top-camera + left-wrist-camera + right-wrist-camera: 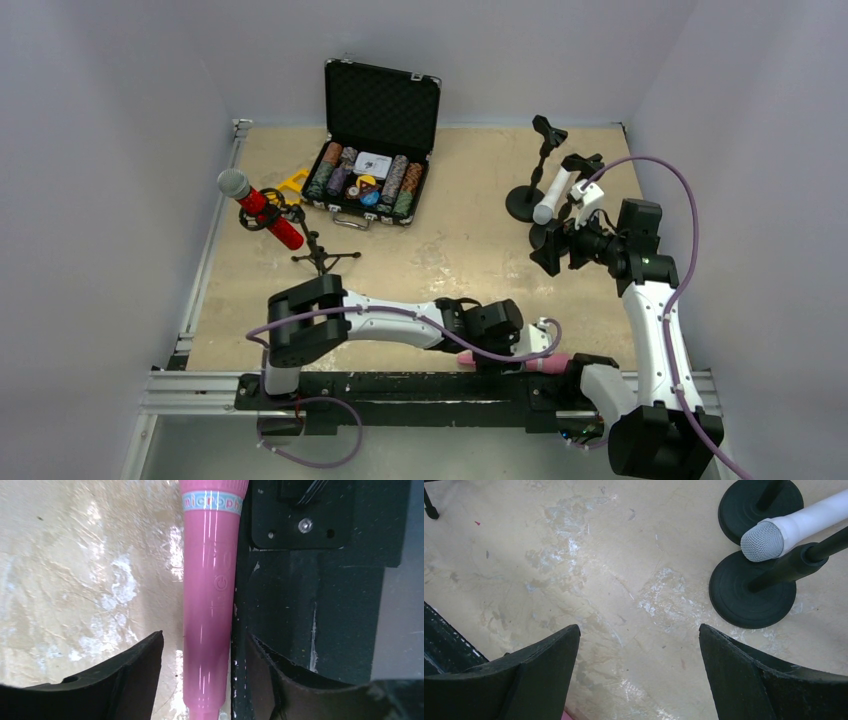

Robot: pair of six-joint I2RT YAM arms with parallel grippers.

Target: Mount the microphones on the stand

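Pink mic (207, 605) against rail (310, 620), left tool (205, 636) part-open astride it, not gripping; right tool (639, 627) wide open, empty

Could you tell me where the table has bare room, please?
Bare: the middle, between chip case, tripod and round stand bases. Crowded: the near edge, where the left end effector straddles the pink microphone.

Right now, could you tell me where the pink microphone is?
Top view: the pink microphone lies right of centre at the table's near edge, against the black rail, straddled by the left pincer.
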